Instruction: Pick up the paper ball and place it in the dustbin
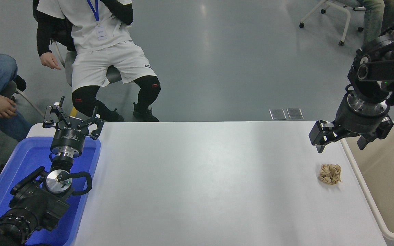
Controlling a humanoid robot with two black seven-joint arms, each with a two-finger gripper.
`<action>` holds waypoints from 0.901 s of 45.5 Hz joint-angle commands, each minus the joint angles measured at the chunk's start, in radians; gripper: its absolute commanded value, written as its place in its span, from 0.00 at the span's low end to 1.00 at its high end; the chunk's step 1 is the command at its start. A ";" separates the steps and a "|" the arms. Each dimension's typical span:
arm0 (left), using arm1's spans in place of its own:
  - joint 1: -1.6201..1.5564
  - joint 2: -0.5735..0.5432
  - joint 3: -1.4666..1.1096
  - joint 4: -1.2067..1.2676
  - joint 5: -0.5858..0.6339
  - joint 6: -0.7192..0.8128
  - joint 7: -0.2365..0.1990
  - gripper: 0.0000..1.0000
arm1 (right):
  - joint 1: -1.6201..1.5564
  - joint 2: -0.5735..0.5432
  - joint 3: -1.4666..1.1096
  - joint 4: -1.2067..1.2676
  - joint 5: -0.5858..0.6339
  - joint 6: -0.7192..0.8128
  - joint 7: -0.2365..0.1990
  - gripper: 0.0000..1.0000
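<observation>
The paper ball (330,174), a small tan crumpled wad, lies on the white table (200,177) near its right edge. The dustbin (364,184), a cream-beige tub with a rounded white rim, stands against the table's right side; its inside looks bare. My right gripper (340,145) hangs open and empty above the table's far right, over the dustbin's near rim, a little beyond and above the paper ball. My left gripper (70,118) is parked open over the blue tub at the lower left.
A bright blue tub (19,164) sits at the table's left end under the left arm. A person in white shorts (111,65) sits beyond the far edge at left; another person's hand (2,106) rests at the far left.
</observation>
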 commanded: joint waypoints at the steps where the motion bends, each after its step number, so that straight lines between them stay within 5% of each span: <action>1: 0.000 0.000 0.002 0.000 0.001 0.003 -0.001 0.99 | -0.001 0.001 0.001 0.000 0.000 0.000 0.000 1.00; 41: 0.000 0.000 0.000 0.000 -0.001 0.002 0.000 0.99 | -0.003 0.011 -0.011 -0.002 0.000 0.000 0.000 1.00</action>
